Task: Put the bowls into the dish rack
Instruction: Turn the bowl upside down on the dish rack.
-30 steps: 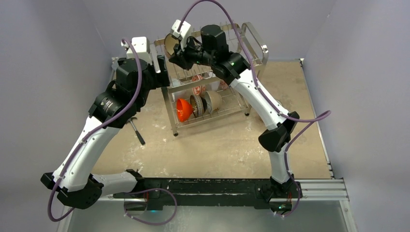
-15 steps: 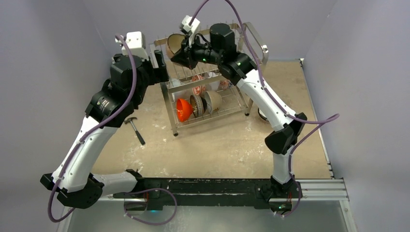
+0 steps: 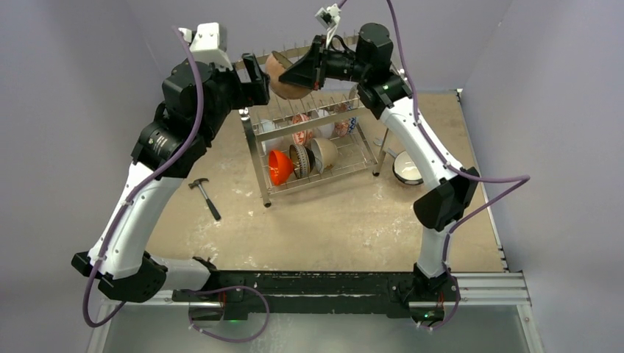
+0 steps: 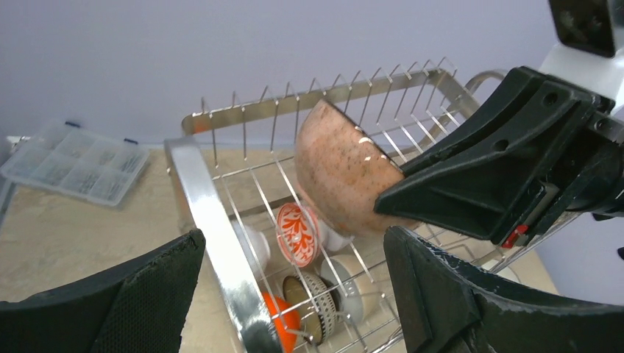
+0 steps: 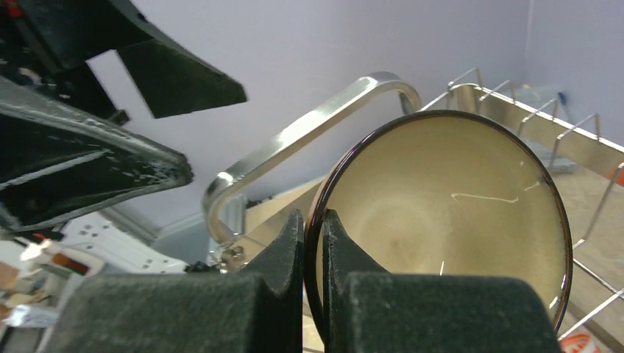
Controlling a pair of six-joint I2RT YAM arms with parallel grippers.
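- The right hand (image 5: pixel 315 220) is pinching the rim of the brown glazed bowl (image 5: pixel 449 220), one finger inside and one outside, clamped tight.
- It is holding that bowl tilted on edge, in the air above the upper tier of the dish rack (image 4: pixel 208 184), towards the rack's left end.
- The left hand (image 4: pixel 294 239) is hanging wide open at the rack's left end, gripping nothing, with the brown bowl just beyond its fingers.
- The orange bowl (image 3: pixel 278 167), the red floral bowl (image 4: pixel 298 234) and others are sitting on edge in the rack's lower tier.
- A white bowl (image 3: pixel 407 168) is waiting on the desk just right of the rack.
- Step, judging: placing the brown bowl into the upper tier.
- Next move is likely calling for lowering the bowl on edge between two prongs, keeping clear of the left hand, then opening once the wires are carrying it.
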